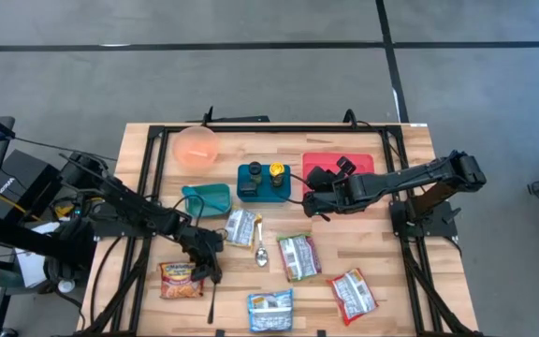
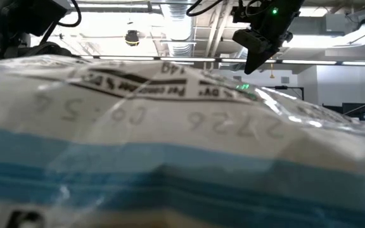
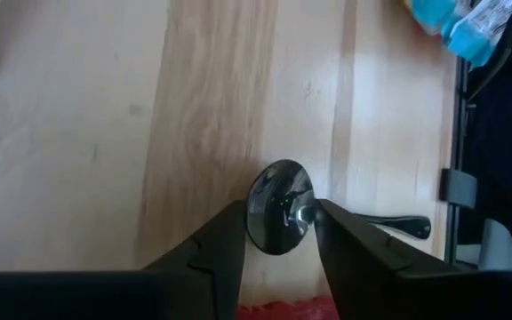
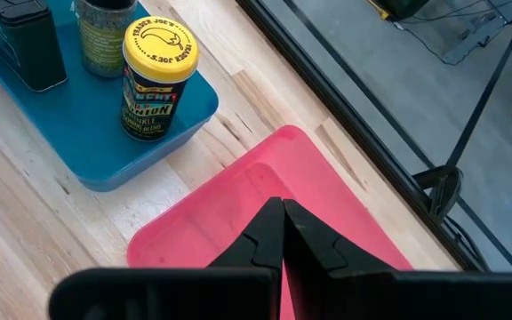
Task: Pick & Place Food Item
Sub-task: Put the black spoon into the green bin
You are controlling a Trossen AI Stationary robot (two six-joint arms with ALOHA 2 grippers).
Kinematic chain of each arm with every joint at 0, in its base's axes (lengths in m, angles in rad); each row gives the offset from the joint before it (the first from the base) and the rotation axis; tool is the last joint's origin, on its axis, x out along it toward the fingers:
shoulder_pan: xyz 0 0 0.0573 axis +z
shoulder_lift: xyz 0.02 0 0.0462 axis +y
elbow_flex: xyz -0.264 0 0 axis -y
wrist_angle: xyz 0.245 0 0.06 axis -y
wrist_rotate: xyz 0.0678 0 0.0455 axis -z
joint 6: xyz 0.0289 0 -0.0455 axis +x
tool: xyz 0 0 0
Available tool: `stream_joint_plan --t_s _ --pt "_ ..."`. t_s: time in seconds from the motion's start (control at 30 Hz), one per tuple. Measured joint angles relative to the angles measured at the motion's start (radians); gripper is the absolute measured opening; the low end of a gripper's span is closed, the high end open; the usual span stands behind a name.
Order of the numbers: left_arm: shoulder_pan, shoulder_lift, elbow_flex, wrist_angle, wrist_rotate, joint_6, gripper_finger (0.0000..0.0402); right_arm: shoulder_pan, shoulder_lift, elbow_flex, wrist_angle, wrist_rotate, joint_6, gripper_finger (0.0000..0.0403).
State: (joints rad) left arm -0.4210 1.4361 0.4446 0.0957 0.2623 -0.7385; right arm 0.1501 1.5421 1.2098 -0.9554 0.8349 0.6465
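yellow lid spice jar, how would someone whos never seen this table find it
Look to the middle of the wooden table, at the blue tray left of the pink board. The yellow lid spice jar stands upright in it; its neighbours in the tray are dark-topped, and only it has a bright yellow lid.

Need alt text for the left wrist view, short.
The left hand hangs low over a bare wooden table, its two dark fingers standing either side of the round bowl of a black ladle, whose handle runs off to one side. A blue food packet shows at the far edge.
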Motion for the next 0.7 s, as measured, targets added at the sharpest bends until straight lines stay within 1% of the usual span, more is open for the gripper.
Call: stream_joint_plan --t_s 0.23,0.5,0.7 --pt "0.0 0.0 0.0 0.011 -0.009 0.0 0.0117 0.0 0.0 0.0 0.0 0.0 0.0 0.0" --pt "0.0 0.0 0.0 0.013 -0.011 0.0 0.012 0.0 0.0 0.0 0.0 0.0 0.0 0.0" --pt "0.0 0.0 0.0 0.045 -0.021 0.0 0.0121 0.0 0.0 0.0 0.0 0.0 0.0 0.0"
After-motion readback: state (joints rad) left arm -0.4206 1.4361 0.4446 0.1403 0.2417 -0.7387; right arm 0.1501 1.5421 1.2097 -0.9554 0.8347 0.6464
